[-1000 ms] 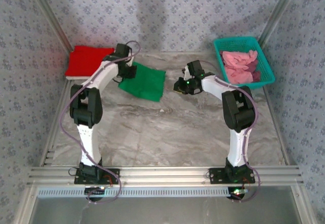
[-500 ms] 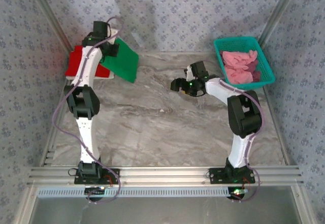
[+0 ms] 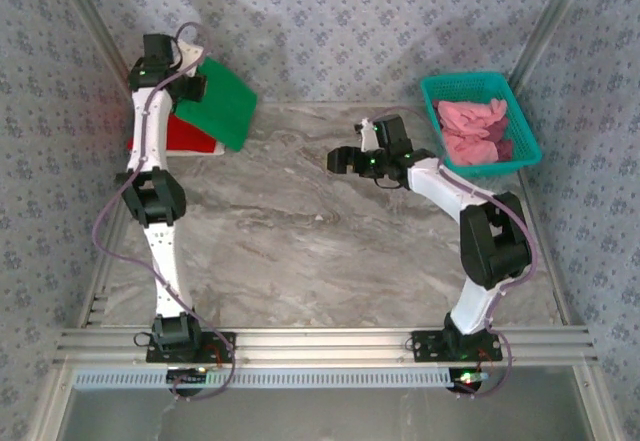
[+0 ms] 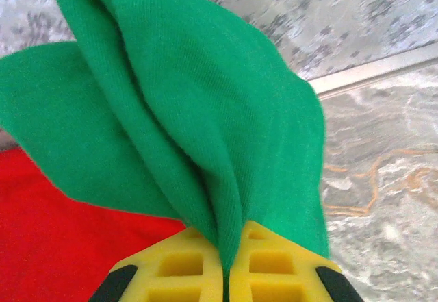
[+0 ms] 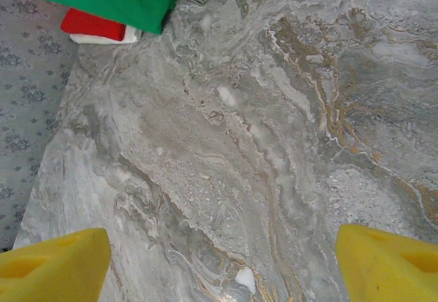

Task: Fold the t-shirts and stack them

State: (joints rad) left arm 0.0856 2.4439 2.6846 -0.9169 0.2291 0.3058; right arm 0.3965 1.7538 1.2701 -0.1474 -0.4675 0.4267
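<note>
One green t-shirt (image 4: 205, 110) hangs pinched in the clamped left gripper (image 4: 226, 274) above the far-left stack of two, one red t-shirt (image 3: 190, 133) on one white t-shirt (image 5: 102, 39); the right gripper (image 5: 219, 261) hovers over the marble table (image 3: 320, 251), jaws wide, holding nothing. One teal basket (image 3: 524, 113) at far right holds bunched pink t-shirts (image 3: 470, 126) and a maroon one (image 3: 505, 148); the pink count is unclear.

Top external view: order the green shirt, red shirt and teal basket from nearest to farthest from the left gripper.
1. green shirt, pinched in the left gripper.
2. red shirt, close by, far left.
3. teal basket, far right.
</note>
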